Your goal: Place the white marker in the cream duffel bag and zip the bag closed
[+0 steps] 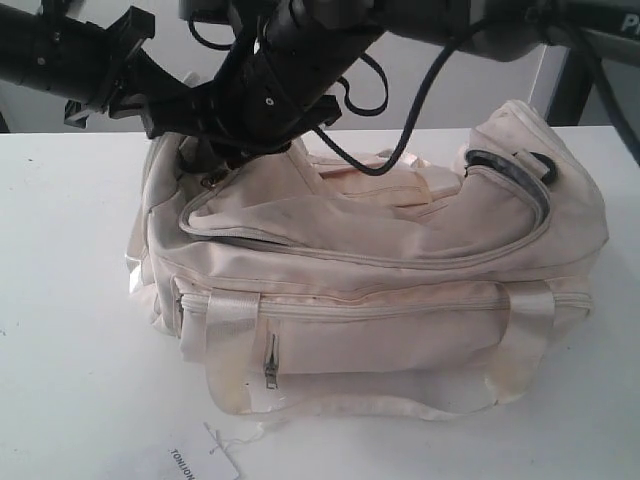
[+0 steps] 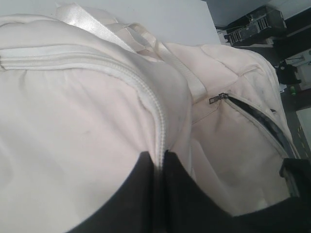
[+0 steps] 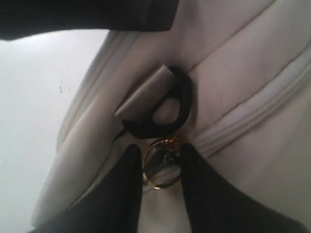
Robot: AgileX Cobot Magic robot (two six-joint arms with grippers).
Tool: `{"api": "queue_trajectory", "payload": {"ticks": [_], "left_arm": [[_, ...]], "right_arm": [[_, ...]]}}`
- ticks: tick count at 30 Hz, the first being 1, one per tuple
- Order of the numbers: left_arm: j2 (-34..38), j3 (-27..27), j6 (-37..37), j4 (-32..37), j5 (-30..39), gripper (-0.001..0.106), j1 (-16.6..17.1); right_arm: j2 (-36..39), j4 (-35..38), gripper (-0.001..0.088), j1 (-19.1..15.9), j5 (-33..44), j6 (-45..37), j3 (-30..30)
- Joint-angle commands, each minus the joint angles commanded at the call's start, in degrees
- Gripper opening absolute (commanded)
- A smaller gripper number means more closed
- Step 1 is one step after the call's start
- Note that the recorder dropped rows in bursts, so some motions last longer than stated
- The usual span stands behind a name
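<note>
- Partly open, the right fingers [image 3: 124, 189] are at the gold keyring [image 3: 158, 167], just beside a black strap ring [image 3: 183, 103], at the far-left end of the cream duffel bag [image 1: 380, 300].
- The left fingers [image 2: 136, 199] are closed on a fold of the bag's top, with the zip seam [image 2: 158, 126] running between them, so they brace the fabric.
- The white marker shows in no view. With the top mostly shut, my judgement is that it is already inside.
- The bag lies on the desk [image 1: 70, 300]. At its right end a stretch of zip gapes onto dark lining [image 1: 510, 168], and a plain second pull [image 2: 218, 98] sits at the start of that gap.
- Risk: the keyring is thin and loose, so it could swivel or slip out of the pinch under a pull.
- Risk: if the bracing fold slips free, the soft bag would drag across the desk and the slider would not run.
- Risk: the zip bends sharply at both ends, and slack fabric could snag there.
- Risk: the view is too tight to tell which pull closes the right-end gap. Drawing the wrong one would open the top.
</note>
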Motion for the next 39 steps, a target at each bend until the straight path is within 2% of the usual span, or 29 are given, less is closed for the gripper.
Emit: {"api": "queue_trajectory", "payload": {"ticks": [8,15,17,18,20,33,39], "left_arm": [[0.00,0.00,0.00,0.00,0.12,0.000,0.00],[0.00,0.00,0.00,0.00,0.81,0.000,0.00],[0.00,0.00,0.00,0.00,0.92,0.000,0.00],[0.00,0.00,0.00,0.00,1.04,0.000,0.00],[0.00,0.00,0.00,0.00,1.04,0.000,0.00],[0.00,0.00,0.00,0.11,1.03,0.000,0.00],[0.00,0.00,0.00,0.11,1.03,0.000,0.00]], "right_arm": [[0.50,-1.43,0.0375,0.00,-0.86,3.53,0.00],[0.82,-0.12,0.0355,0.00,4.88,5.97,0.00],[0.85,0.34,0.0261,0.00,5.41,5.97,0.00],[0.85,0.44,0.0152,0.00,5.26,5.97,0.00],[0.73,0.77,0.0004,0.00,4.78,5.97,0.00],[-4.94,0.77,0.0000,0.00,4.24,1.67,0.00],[-5.40,5.54,0.0000,0.00,7.00,-1.91,0.00]]}}
